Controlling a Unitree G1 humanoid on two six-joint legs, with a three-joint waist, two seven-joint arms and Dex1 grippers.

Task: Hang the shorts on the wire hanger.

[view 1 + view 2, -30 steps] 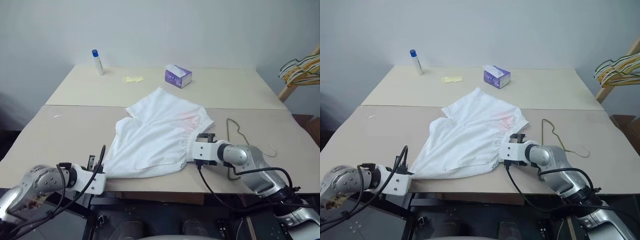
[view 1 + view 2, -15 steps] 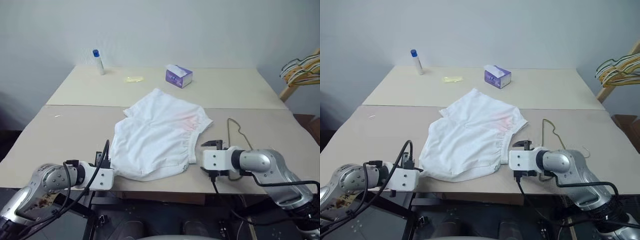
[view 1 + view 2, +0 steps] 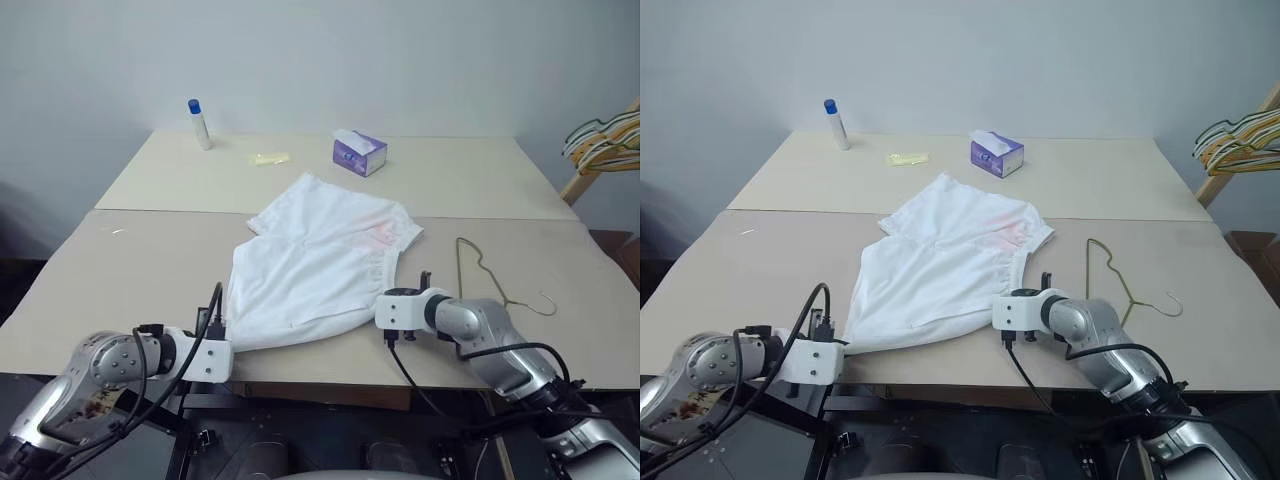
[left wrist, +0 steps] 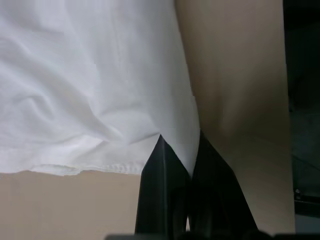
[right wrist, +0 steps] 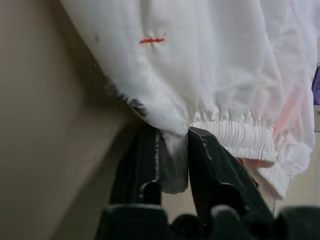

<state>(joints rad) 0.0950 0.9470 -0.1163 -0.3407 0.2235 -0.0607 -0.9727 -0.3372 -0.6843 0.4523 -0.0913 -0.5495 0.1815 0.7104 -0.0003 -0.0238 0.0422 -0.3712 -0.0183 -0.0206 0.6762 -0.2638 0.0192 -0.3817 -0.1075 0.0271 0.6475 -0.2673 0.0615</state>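
I see soft, even light on the worktop [image 3: 150, 260], with no glare. Up close, the shorts [image 4: 75, 75] look blurry and shadows are dark.

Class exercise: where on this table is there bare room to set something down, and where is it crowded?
Bare: the near-left table surface beside the shorts; the far-right stretch past the tissue box; the far middle between the bottle and the box, apart from a small yellow scrap. Crowded: the near middle, where both grippers pinch the shorts, and the wire hanger to the right.
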